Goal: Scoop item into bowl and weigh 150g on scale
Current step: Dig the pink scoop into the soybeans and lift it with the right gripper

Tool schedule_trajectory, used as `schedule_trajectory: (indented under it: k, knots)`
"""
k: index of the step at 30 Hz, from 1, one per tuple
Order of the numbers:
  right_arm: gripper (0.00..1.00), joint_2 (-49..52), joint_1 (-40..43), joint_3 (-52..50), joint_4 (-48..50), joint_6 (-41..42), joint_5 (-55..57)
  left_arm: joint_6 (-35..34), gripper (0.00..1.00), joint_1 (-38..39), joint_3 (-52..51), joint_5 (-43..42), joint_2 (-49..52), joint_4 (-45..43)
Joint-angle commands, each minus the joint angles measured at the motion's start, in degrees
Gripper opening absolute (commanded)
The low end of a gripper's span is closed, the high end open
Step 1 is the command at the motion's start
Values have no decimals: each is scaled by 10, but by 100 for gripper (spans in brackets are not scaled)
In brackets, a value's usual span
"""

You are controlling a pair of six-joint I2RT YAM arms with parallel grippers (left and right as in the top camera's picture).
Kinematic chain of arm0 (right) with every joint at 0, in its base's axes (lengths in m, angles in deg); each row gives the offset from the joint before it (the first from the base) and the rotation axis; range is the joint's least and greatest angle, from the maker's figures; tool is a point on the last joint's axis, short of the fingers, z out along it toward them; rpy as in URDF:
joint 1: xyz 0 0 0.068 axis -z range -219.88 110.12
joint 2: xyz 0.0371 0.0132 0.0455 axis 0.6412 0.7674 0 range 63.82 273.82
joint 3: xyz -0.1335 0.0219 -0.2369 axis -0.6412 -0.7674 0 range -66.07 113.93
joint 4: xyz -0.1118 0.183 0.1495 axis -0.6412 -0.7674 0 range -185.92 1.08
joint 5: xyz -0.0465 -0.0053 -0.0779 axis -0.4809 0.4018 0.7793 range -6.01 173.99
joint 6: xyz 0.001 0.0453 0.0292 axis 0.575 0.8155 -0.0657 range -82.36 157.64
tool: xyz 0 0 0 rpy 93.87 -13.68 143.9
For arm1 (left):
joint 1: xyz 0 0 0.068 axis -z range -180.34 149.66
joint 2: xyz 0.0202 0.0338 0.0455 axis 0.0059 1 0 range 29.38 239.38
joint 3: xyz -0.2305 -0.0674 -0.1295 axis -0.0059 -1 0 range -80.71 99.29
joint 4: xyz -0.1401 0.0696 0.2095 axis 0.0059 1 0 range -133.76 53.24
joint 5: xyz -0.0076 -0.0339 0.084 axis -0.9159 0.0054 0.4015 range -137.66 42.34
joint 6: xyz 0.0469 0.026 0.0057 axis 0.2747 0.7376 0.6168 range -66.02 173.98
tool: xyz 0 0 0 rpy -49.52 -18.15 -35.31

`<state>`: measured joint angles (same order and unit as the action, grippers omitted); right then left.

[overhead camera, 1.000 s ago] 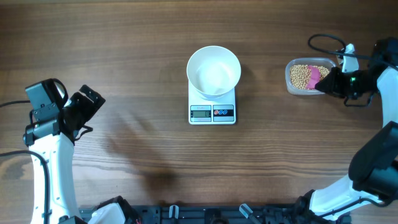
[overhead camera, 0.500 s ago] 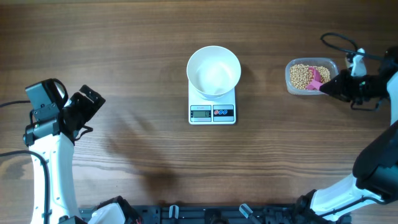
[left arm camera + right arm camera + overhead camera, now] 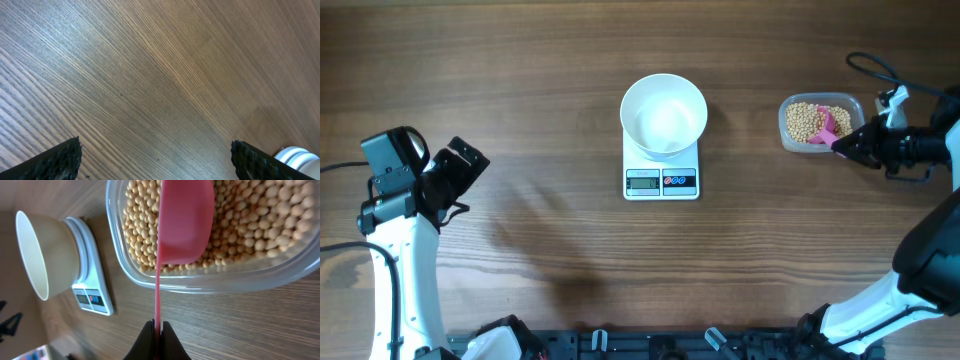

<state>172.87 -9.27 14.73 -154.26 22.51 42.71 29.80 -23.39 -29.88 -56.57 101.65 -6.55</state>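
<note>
While the left fingers point(image 3: 52, 161) gape empty, the right fingers point(image 3: 148, 346) clamp the pink scoop point(image 3: 185, 225).

Bowl point(image 3: 626, 108) on scale point(image 3: 662, 182), mid-table point(image 3: 520, 80). Tub point(image 3: 785, 136) right of scale, well apart. Beans point(image 3: 803, 121) in tub, scoop point(image 3: 830, 124) head over them (handle runs out past tub's rim into right gripper point(image 3: 842, 143)). Left gripper point(image 3: 460, 170) far left.

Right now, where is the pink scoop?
Overhead, the pink scoop is at the right, over the beans in the clear tub, its handle pinched by the right gripper.
</note>
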Motion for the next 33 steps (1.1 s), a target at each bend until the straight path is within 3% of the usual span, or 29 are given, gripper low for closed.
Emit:
schedule_trajectory:
  k: [1,14,33]
  knots:
    - [4,25,1,-7,1,-11,-57,13,100,-3,-2,-7,0,6]
    - [4,25,52,-7,-13,-14,-108,13,100,-3,-2,-7,0,10]
    - [4,26,95,-7,-52,-104,-188,13,100,-3,-2,-7,0,13]
